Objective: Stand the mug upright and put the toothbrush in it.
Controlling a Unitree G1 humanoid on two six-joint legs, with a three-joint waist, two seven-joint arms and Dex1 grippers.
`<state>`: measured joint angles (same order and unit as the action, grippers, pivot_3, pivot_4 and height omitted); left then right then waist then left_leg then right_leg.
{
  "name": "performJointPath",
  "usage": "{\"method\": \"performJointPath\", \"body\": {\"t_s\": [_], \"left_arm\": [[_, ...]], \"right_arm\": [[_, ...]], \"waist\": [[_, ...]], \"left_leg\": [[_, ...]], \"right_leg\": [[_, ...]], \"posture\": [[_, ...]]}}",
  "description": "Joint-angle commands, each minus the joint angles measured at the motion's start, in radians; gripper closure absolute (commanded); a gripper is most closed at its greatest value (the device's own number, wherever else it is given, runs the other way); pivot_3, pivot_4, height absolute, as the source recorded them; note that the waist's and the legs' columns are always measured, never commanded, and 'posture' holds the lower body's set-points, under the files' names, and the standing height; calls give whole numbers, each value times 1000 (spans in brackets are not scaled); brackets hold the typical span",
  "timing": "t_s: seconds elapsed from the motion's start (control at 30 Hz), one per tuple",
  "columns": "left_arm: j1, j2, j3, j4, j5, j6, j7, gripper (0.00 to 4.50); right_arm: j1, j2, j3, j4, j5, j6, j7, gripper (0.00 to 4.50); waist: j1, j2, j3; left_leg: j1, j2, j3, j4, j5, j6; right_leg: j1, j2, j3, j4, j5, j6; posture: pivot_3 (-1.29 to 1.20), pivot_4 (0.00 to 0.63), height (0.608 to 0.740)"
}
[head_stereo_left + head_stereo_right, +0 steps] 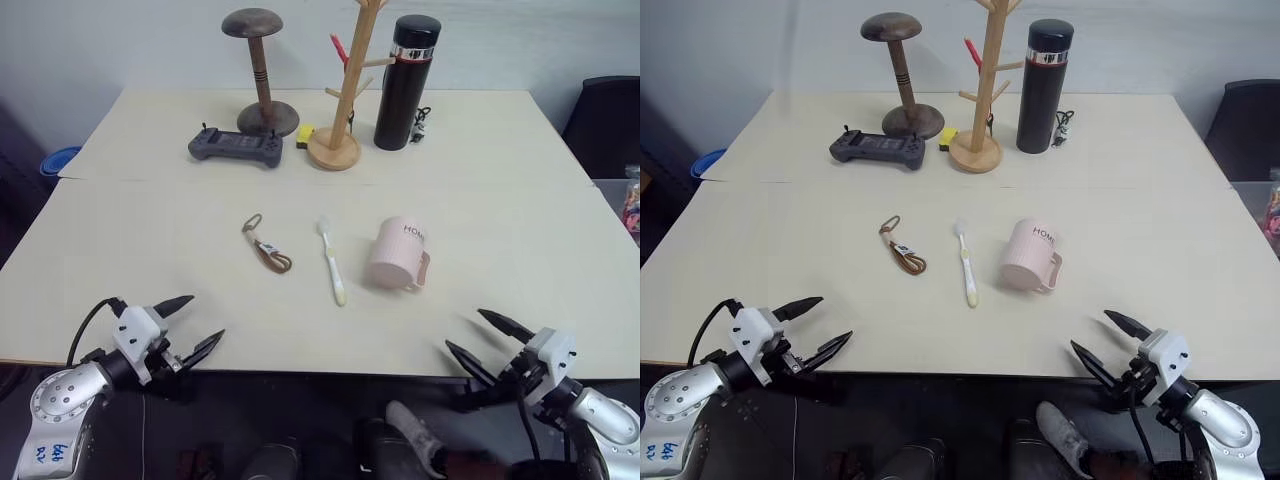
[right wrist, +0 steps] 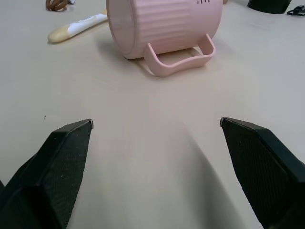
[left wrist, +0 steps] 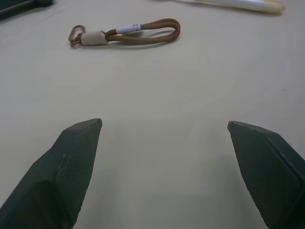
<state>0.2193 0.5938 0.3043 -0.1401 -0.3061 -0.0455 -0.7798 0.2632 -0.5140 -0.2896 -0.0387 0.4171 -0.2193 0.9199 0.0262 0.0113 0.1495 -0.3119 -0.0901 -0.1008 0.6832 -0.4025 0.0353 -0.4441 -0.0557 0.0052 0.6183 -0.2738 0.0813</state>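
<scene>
Fingers of left gripper [image 1: 190, 325] and right gripper [image 1: 478, 337] wide, empty, at near counter [image 1: 520, 240] edge. Mug [image 1: 397, 254] on side, toothbrush [image 1: 331, 262] just beside. Nothing started; next: right reaches mug, rights it.

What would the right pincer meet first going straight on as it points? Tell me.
Probably the pale pink cylindrical mug, lying on its side with its handle toward the open right pincer; bare tabletop lies between.

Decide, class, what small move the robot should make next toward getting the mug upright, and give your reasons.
Probably reach the right gripper forward to the mug. The mug lies on its side on the table, nearer the right arm, and both grippers are open and holding nothing. The toothbrush lies flat beside it and can wait.
</scene>
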Motion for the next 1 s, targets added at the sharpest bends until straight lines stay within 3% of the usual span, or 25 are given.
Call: {"method": "performJointPath", "body": {"t_s": [0.03,0.7,0.8,0.9,1.0], "left_arm": [[2,12,15,-14,-8,-3,0,0],[19,1,48,-92,-42,120,93,0],[3,39,56,-177,-158,367,115,0],[-106,66,54,-250,-235,721,277,0],[-395,-57,96,-238,-349,1122,552,0]], "right_arm": [[-13,-7,-4,-22,7,-14,0,27],[-62,2,35,-40,34,-3,45,27],[-69,16,37,-77,89,43,39,27],[-90,22,45,-112,136,34,77,27],[-120,30,55,-113,151,-1,117,27]], "waist": [[0,0,0],[0,0,0],[0,-1,1],[2,0,1],[10,0,1]], "left_leg": [[0,0,0,0,0,0],[0,0,0,0,0,0],[0,1,0,0,0,0],[-1,0,0,0,0,0],[-1,-1,-1,0,1,1]], "right_leg": [[0,0,0,0,0,0],[0,0,0,0,0,0],[0,0,0,0,0,0],[0,0,0,0,0,0],[0,0,0,1,0,0]], "posture": [[0,150,740],[0,150,740],[0,150,740],[0,150,740],[0,150,740]]}}
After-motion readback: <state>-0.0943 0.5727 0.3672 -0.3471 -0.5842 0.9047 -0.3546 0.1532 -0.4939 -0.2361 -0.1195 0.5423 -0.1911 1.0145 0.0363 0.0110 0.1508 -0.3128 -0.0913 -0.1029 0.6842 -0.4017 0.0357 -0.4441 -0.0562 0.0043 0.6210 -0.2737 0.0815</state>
